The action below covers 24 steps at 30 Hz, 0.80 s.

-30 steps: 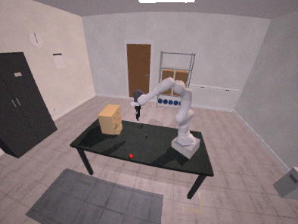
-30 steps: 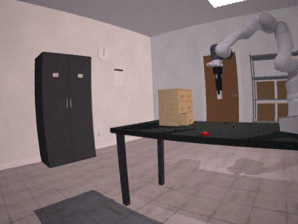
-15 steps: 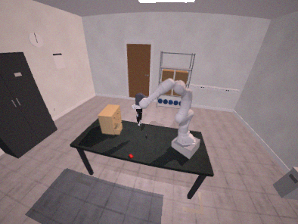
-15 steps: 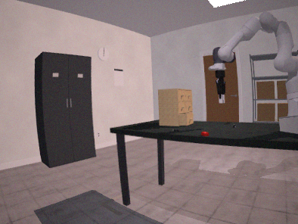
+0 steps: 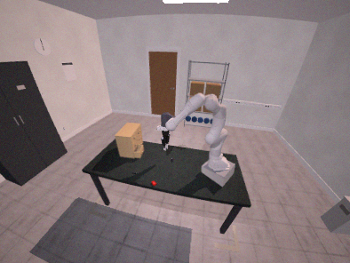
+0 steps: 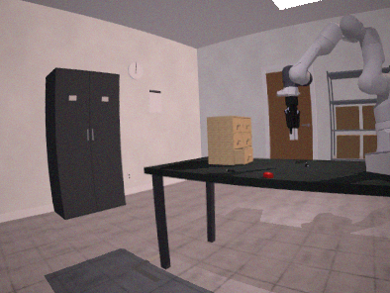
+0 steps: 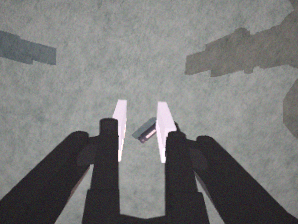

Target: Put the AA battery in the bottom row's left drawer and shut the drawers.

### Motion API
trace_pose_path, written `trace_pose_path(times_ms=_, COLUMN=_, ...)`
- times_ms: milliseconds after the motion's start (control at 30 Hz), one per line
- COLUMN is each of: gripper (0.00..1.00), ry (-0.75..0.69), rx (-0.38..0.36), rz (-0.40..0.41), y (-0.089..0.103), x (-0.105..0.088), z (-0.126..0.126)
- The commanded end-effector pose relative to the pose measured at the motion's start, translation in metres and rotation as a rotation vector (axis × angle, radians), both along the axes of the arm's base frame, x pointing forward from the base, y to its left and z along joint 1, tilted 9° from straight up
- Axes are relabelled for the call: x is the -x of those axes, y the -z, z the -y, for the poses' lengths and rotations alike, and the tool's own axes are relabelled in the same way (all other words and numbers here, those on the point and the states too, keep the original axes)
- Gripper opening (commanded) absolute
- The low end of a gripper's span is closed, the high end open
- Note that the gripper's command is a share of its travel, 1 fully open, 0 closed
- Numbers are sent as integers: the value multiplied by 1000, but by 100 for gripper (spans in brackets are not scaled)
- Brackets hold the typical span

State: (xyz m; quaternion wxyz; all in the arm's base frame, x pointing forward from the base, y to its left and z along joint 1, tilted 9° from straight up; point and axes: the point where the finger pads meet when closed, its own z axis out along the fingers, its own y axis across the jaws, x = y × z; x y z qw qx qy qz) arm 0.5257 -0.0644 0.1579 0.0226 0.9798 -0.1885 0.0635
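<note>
The AA battery (image 5: pixel 171 158) (image 6: pixel 306 162) is a small dark cylinder lying on the black table (image 5: pixel 195 175) (image 6: pixel 327 175), to the right of the chest. In the wrist view the battery (image 7: pixel 143 129) shows far below, between my fingertips. My gripper (image 5: pixel 165 147) (image 6: pixel 293 135) (image 7: pixel 141 114) points straight down, well above the table and roughly over the battery. Its fingers stand narrowly apart with nothing between them. The wooden chest (image 5: pixel 130 139) (image 6: pixel 229 141) stands upright at the table's left end. A bottom-row drawer stands pulled out; the others look shut.
A small red object (image 5: pixel 154 182) (image 6: pixel 267 174) lies near the table's front edge. A thin dark item (image 6: pixel 230 169) lies on the table near the chest. The robot's base (image 5: pixel 218 171) stands at the table's right end.
</note>
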Motion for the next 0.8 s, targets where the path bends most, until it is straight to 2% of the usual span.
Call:
trace_pose_path(times_ms=0, gripper=28, ry=134, rx=-5, rz=26, y=3, x=-1, z=-1)
trace_pose_path(times_ms=367, gripper=28, ry=318, rx=-28, rz=39, y=29, x=19, z=-4)
trace_pose_path(times_ms=500, gripper=28, ry=334, rx=-30, rz=41, y=31, x=20, z=-5)
trace_pose_path(times_ms=767, gripper=28, ry=457, rx=-43, rz=50, y=47, x=35, z=-6)
